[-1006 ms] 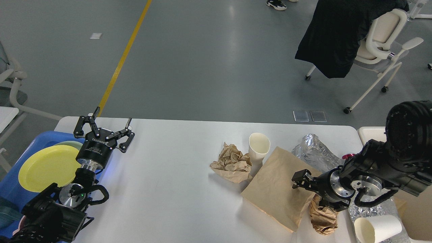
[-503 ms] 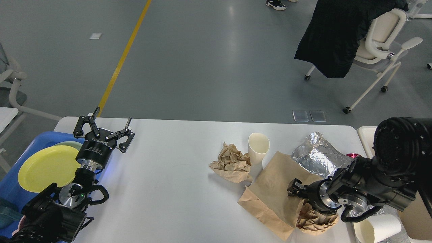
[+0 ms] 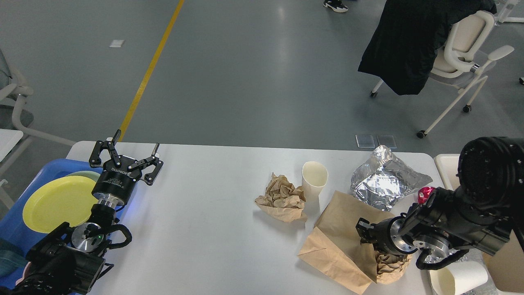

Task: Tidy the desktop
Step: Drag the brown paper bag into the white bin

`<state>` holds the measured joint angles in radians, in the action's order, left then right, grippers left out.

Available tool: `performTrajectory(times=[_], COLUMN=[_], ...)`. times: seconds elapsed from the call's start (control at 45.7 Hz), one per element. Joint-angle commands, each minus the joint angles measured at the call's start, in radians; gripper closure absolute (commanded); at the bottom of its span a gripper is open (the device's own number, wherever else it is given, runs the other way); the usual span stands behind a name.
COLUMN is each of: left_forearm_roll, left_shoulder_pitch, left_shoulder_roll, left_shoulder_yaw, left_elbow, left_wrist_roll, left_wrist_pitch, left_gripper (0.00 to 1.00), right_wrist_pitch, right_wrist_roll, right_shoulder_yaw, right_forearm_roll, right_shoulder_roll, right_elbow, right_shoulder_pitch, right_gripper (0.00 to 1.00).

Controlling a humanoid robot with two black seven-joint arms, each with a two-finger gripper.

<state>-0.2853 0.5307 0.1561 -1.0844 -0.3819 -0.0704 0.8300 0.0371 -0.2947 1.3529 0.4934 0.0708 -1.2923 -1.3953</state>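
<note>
Grey floor filled the upper half of the frame, crossed by a yellow line point(image 3: 152, 65) at upper left. A white office chair point(image 3: 462, 53) draped with a black garment point(image 3: 409, 41) stood at upper right.

The desktop point(image 3: 204, 213), a white surface with rounded corners, spanned the lower half from near the left edge to the right edge.

Head view, left side: a blue tray point(image 3: 24, 192) sat at the surface's left end, carrying a yellow plate point(image 3: 57, 203). The left end effector point(image 3: 127, 153) hung over the surface's far left corner, just right of the tray, fingers spread wide and holding nothing.

Head view, centre: a crumpled brown paper wad point(image 3: 282, 198) lay on the surface, with an upright white paper cup point(image 3: 314, 180) just beside it on the right.

Head view, right side: a flat brown paper bag point(image 3: 339, 237) lay at lower right, and a crinkled foil sheet point(image 3: 385, 180) above it, near the far edge. The right end effector point(image 3: 362, 231) sat low over the bag's right part, seen dark and end-on; I could not tell whether its fingers were spread or pressed together. Another crumpled brown wad point(image 3: 389, 266) showed directly beneath that wrist, at the bag's lower right edge. A second white cup point(image 3: 454, 278) lay on its side at the bottom right corner. A small red object point(image 3: 425, 192) peeked out beside the arm; identity unclear.
</note>
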Motion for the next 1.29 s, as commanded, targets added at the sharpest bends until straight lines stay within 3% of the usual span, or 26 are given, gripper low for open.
performTrajectory(times=[0.0,0.24,0.35,0.503,0.721,0.875,1.071,1.268], left_forearm_roll=[0.0,0.0,0.0,0.0,0.0,0.0,0.0,0.0], left_shoulder_pitch=[0.0,0.0,0.0,0.0,0.0,0.0,0.0,0.0], left_shoulder_roll=[0.0,0.0,0.0,0.0,0.0,0.0,0.0,0.0], left_shoulder_yaw=[0.0,0.0,0.0,0.0,0.0,0.0,0.0,0.0], left_elbow=[0.0,0.0,0.0,0.0,0.0,0.0,0.0,0.0], left_wrist_roll=[0.0,0.001,0.0,0.0,0.0,0.0,0.0,0.0], left_wrist_pitch=[0.001,0.001,0.001,0.001,0.001,0.001,0.001,0.001], left_gripper=[0.0,0.0,0.0,0.0,0.0,0.0,0.0,0.0], right_wrist_pitch=[-0.003,-0.019,-0.08,-0.262,-0.606,-0.75,-0.795,-0.729], right_wrist_roll=[-0.001,-0.004,-0.006,-0.006,-0.004,-0.006,-0.003,0.0], right_shoulder_yaw=[0.0,0.014,0.023,0.063,0.121,0.123,0.115,0.205], right_forearm_roll=[-0.007,-0.07,-0.096,-0.134,-0.235,-0.413,-0.444,-0.444], right_shoulder_roll=[0.024,0.095,0.127,0.152,0.138,0.15,0.184,0.216], right_elbow=[-0.048,-0.156,-0.22,-0.288,-0.289,-0.274,-0.272,-0.21], right_shoulder_pitch=[-0.047,-0.158,-0.264,-0.491,-0.832,-1.016,-1.12,-1.035], right_gripper=[1.0,1.0,1.0,1.0,1.0,1.0,1.0,1.0])
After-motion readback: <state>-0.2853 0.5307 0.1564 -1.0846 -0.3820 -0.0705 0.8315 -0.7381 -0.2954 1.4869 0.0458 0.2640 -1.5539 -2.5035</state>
